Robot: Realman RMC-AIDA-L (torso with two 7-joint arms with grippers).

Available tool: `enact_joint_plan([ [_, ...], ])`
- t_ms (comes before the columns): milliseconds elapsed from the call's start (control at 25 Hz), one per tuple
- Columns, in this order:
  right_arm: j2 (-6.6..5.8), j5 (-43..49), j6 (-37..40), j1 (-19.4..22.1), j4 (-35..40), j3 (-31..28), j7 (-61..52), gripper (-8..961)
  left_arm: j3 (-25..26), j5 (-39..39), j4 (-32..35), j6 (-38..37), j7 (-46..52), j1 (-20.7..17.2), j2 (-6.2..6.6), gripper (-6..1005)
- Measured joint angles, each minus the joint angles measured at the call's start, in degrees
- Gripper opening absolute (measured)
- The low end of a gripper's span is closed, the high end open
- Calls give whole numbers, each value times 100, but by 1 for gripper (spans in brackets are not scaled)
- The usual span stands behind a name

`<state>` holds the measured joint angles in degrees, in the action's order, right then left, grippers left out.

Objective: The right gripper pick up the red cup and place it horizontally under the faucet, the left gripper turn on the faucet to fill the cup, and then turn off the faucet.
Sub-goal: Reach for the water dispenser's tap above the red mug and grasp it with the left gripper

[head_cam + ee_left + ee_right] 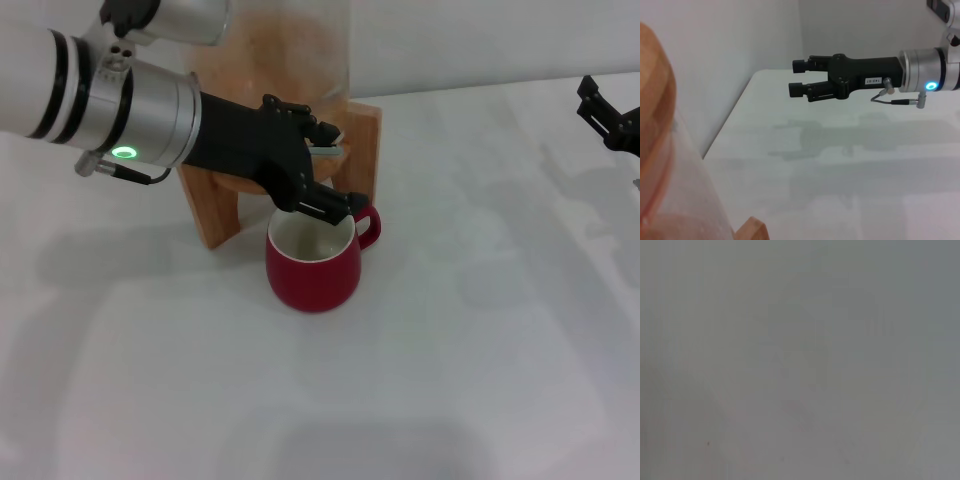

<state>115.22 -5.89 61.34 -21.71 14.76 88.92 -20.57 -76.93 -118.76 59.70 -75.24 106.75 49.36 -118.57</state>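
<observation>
The red cup (313, 262) stands upright on the white table (450, 350), directly in front of the wooden stand (355, 150), handle toward the robot's right. The left gripper (325, 170) reaches across the stand front, above the cup rim, where the faucet sits; the faucet itself is partly hidden behind the black fingers (330, 205), which are open. The right gripper (799, 77) hovers over bare table, well apart from the cup, fingers released with a clear gap.
</observation>
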Motion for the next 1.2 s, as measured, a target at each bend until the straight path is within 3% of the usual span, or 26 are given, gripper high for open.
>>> enact_joint_plan([
  [1200, 9, 0, 0, -25, 6, 20, -8, 860, 146, -52, 221, -305, -8, -26, 9, 880],
])
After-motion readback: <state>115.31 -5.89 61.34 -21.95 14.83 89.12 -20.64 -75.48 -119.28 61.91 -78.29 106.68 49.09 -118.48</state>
